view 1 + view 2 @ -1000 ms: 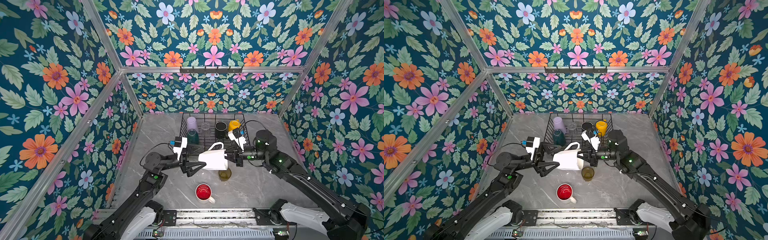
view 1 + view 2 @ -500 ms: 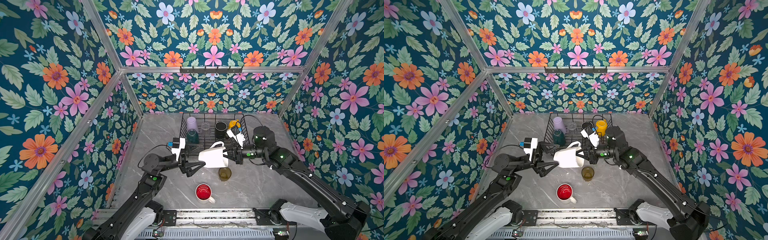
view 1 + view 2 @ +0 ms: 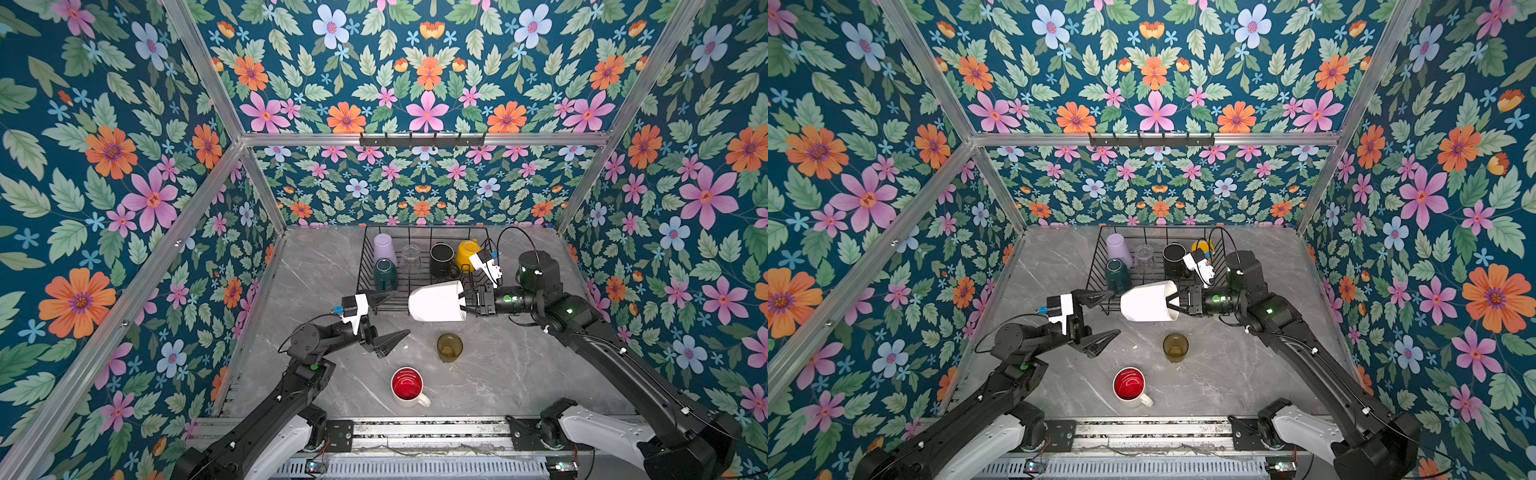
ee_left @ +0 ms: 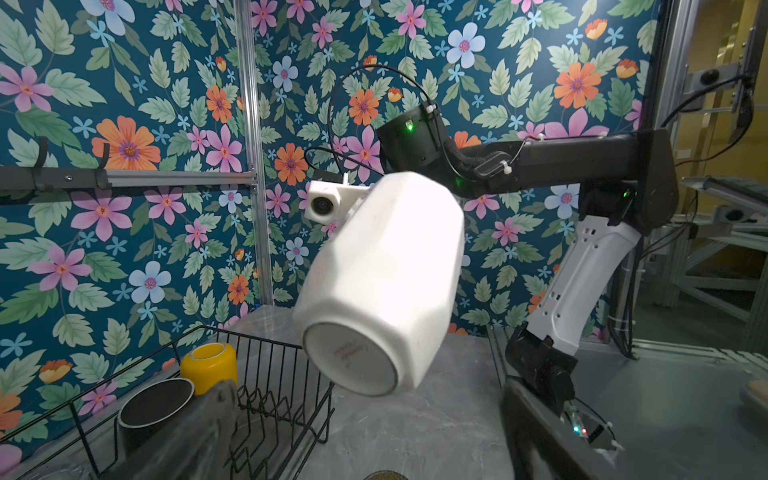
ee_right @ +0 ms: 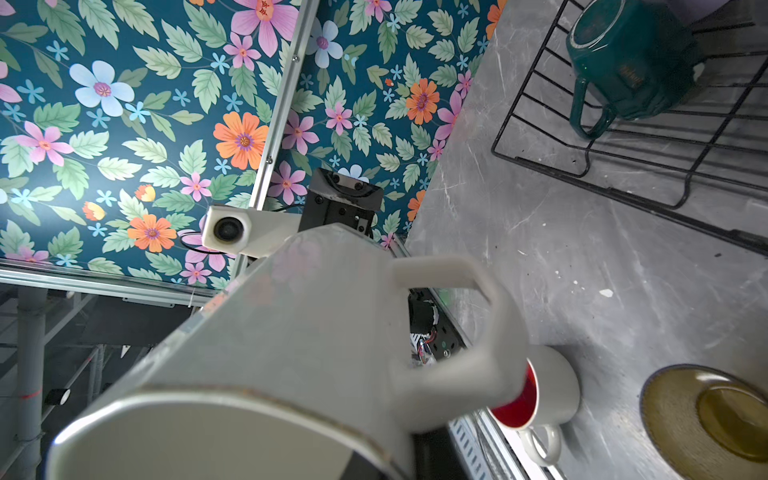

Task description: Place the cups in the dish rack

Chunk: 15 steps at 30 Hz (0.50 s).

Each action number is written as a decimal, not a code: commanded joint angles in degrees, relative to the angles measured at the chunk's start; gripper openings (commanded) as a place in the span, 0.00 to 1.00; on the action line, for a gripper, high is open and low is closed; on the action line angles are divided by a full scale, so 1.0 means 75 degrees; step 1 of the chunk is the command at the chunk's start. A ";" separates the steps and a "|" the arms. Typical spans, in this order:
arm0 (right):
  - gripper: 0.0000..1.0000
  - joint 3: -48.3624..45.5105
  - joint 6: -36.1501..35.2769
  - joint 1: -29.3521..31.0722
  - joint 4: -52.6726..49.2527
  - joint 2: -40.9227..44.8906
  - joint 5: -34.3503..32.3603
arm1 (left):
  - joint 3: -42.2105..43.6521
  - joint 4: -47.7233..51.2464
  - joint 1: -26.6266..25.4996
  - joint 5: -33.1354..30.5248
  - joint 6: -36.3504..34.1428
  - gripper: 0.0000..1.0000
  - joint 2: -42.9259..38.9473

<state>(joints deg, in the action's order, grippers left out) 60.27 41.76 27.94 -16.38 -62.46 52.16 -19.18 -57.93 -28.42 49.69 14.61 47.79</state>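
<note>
My right gripper [image 3: 463,300] is shut on the rim of a white mug [image 3: 436,301], holding it on its side in the air over the front edge of the dish rack [image 3: 365,249]. My left gripper [image 3: 390,318] stands open just left of the mug's base [image 4: 349,365], not touching it. In the rack are a lilac tumbler [image 3: 383,247], a dark green mug [image 3: 385,274], a clear glass [image 3: 411,253], a black mug [image 3: 441,259] and a yellow mug [image 3: 466,251]. An olive glass [image 3: 449,347] and a red-inside white mug [image 3: 407,384] stand on the table.
A black hook bar [image 3: 422,140] hangs on the back wall. Flowered walls close in the left, right and back. A metal rail [image 3: 415,428] runs along the table's front edge, just in front of the red-inside mug.
My right gripper has carried the white mug a little toward the rack and turned it, so its handle no longer sticks up. The left arm has hardly moved.
</note>
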 commanded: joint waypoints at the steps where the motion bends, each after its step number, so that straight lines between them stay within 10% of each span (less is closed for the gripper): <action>1: 0.00 0.0088 0.0234 0.0023 0.0638 -0.0090 0.0644 | 0.0003 -0.0878 -0.0018 0.0155 -0.0665 1.00 0.0185; 15: 0.00 -0.0106 0.0532 0.0717 0.1421 -0.0499 0.0794 | 0.0155 -0.1312 -0.0077 0.0210 -0.0901 1.00 0.0272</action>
<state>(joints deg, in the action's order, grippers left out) 59.42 44.80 32.58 -11.38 -65.89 56.55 -18.00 -64.29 -28.95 50.39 8.60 49.89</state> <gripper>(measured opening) 0.091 0.996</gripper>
